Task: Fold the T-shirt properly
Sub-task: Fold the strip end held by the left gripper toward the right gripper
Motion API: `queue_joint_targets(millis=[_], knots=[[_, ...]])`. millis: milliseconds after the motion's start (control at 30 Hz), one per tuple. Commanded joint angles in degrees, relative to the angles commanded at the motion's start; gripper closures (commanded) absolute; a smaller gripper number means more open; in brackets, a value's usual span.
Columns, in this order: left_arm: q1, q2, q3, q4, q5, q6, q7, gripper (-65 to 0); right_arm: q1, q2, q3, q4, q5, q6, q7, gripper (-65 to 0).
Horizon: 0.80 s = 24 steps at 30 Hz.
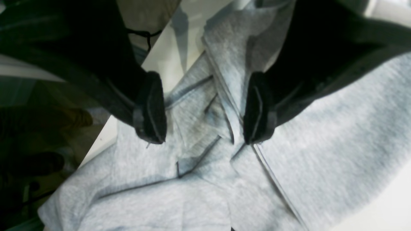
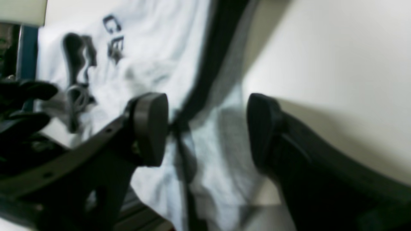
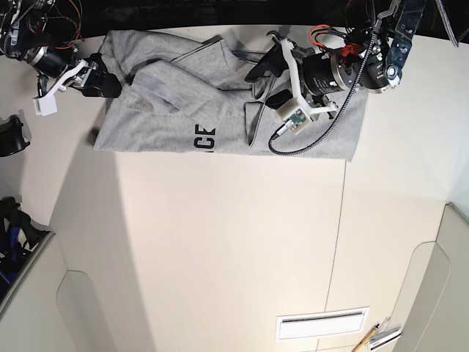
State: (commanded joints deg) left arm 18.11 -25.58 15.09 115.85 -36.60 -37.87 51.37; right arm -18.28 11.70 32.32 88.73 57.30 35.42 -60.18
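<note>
White table [image 3: 234, 242] fills the room, and the T-shirt [image 3: 168, 121] lies bunched along its far edge.

The left gripper [image 1: 204, 110] has its fingers [image 1: 151, 109] spread wide, with nothing between them. It hangs right over a knot of folds and seams near the middle of the T-shirt.

The right gripper [image 2: 207, 130] is wide too, holding nothing. It sits at the T-shirt's side edge, one finger [image 2: 261, 128] out over bare table.

I think the left one could pinch two layers at once, because the folds are piled up. The right one could miss the edge and grab only air. Then the T-shirt would drag crooked.
</note>
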Motion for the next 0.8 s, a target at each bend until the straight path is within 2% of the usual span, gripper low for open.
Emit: queue_joint_targets(millis=[133, 500, 700, 733, 800], knots=[[0.0, 0.0, 0.0, 0.0, 0.0, 0.2, 0.3, -41.1, 0.0, -0.1, -4.4, -0.1, 4.7, 0.39, -2.9, -38.8], [-0.2, 0.0, 0.0, 0.0, -0.5, 1.0, 0.9, -41.0, 1.2, -3.1, -6.2, -0.1, 4.9, 1.01, -2.8, -38.8], [-0.7, 0.1, 0.0, 0.0, -0.4, 1.0, 0.9, -41.0, 1.6, -3.3, -6.6, -0.1, 4.8, 1.01, -2.6, -38.5], [-0.7, 0.1, 0.0, 0.0, -0.4, 1.0, 0.9, -41.0, 1.7, -3.3, -7.0, -0.1, 4.7, 0.98, -2.6, -36.9], [-0.7, 0.1, 0.0, 0.0, -0.5, 1.2, 0.9, -41.0, 1.7, -3.3, -7.9, -0.1, 4.6, 0.98, -2.3, -26.8]])
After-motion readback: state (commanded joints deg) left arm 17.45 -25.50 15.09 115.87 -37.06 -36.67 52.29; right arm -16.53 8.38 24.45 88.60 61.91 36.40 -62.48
